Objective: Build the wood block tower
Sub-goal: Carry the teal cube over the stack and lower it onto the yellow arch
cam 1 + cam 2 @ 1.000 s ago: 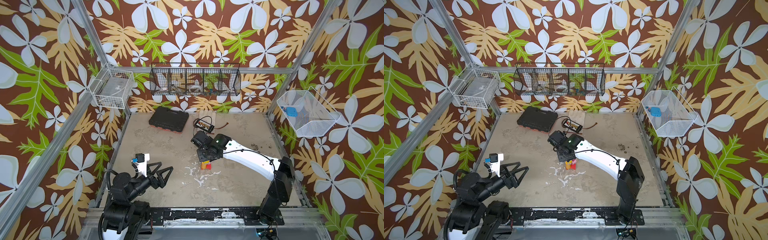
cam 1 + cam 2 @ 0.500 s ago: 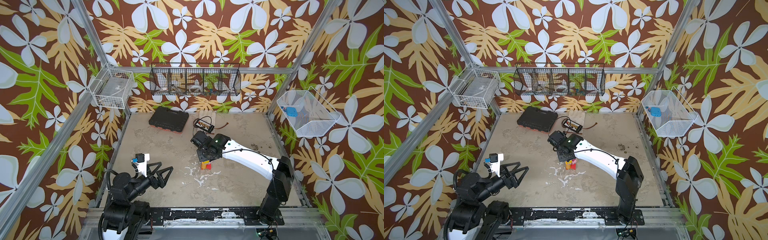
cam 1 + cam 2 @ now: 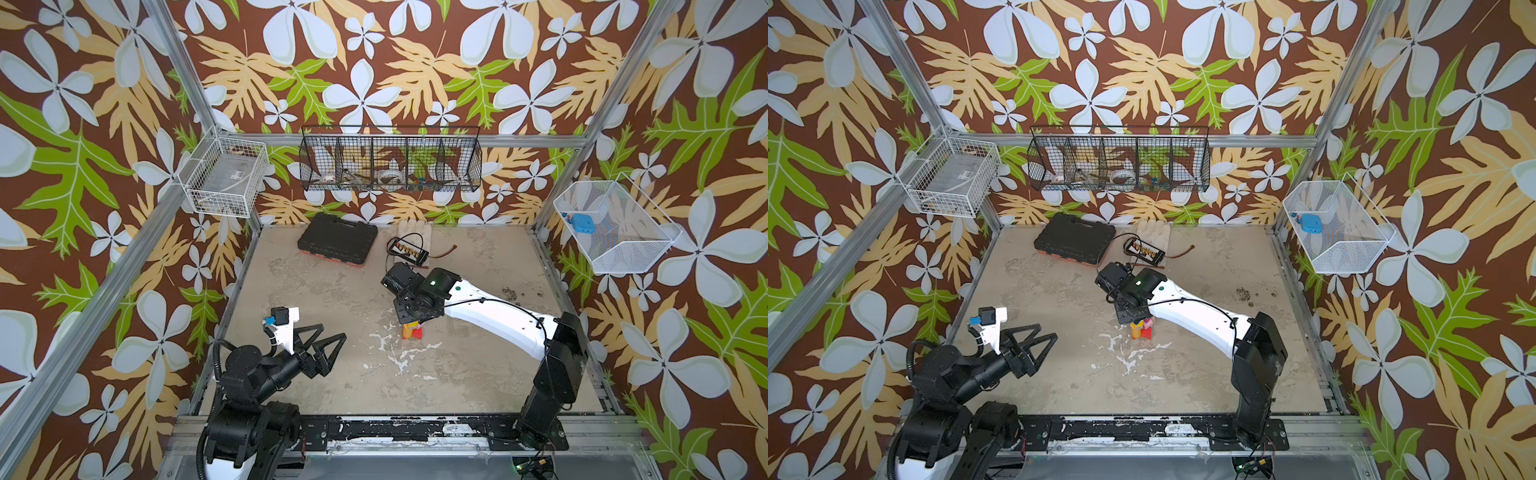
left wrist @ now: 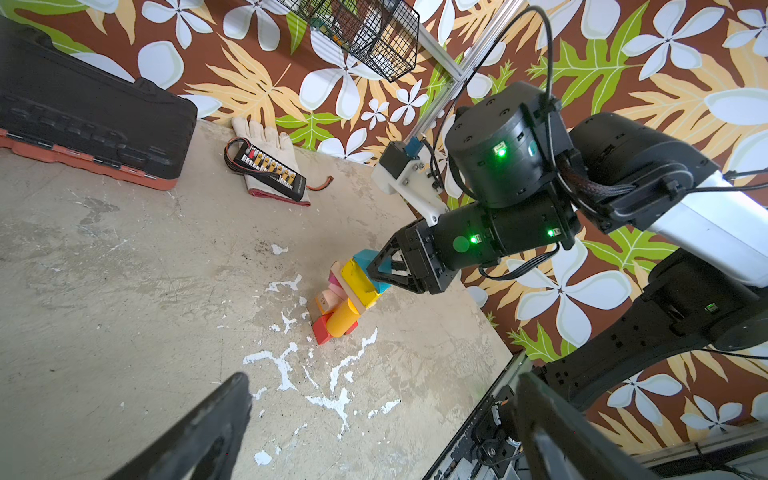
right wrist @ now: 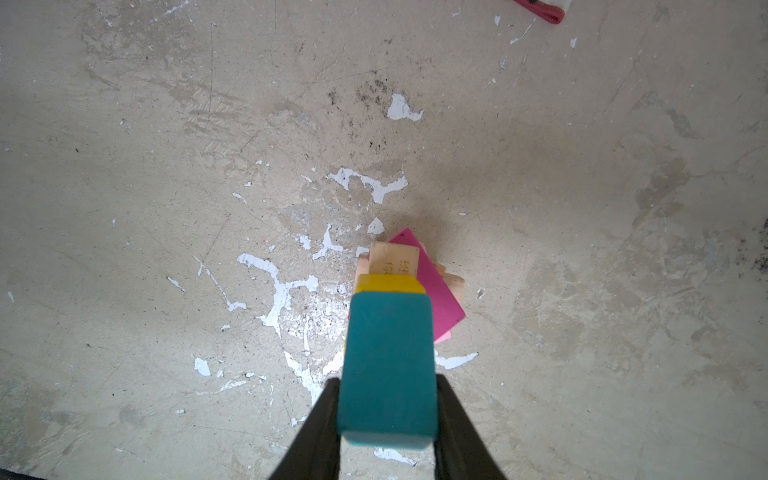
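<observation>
Tabletop (image 3: 332,291) beige, chipped white; floral walls (image 3: 374,62) around; tower (image 3: 411,331) stands near centre.

tower (image 3: 411,331) at table (image 3: 311,374) centre, tool case (image 3: 337,243) behind it; glove (image 3: 413,230) right of case

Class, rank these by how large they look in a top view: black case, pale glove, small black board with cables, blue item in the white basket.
1. black case
2. glove, partly under the board
3. board
4. blue item: looks slightly smaller than the board, but sits raised, nearer the camera, so unsure.
</observation>
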{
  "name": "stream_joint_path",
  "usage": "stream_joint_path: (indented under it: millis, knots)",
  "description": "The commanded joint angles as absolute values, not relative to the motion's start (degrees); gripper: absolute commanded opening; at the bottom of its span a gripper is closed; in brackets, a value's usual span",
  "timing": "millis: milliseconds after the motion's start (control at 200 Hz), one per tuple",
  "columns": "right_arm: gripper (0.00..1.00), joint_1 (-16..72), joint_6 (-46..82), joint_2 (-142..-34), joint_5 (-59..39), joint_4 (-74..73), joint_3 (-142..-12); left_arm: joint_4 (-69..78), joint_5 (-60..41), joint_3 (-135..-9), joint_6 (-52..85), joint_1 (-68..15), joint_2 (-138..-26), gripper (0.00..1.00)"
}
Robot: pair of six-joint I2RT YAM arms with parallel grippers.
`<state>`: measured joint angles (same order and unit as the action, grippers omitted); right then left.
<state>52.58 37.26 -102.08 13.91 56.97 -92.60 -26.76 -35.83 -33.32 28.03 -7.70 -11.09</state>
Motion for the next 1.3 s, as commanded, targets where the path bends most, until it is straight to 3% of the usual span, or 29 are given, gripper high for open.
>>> stream_joint_path:
  millis: [0, 270, 991, 1296]
  knots:
    - [0.35, 52.66, 37.49, -101.78, 15.29, 57.04, -92.56, -25.14, -35.62, -33.22, 27.60, -7.71, -10.91, 1.00]
    - [0.39, 52.65, 37.62, -101.32, 15.30, 56.88, -92.37, -25.14, -35.61, -33.22, 27.61, -7.79, -10.91, 1.00]
    - [0.39, 52.67, 37.63, -101.18, 15.88, 56.34, -92.21, -25.14, -35.77, -33.22, 27.60, -7.73, -10.98, 1.00]
    - [0.33, 52.56, 37.73, -100.98, 15.65, 56.04, -92.09, -25.14, -35.69, -33.22, 27.67, -7.75, -10.96, 1.00]
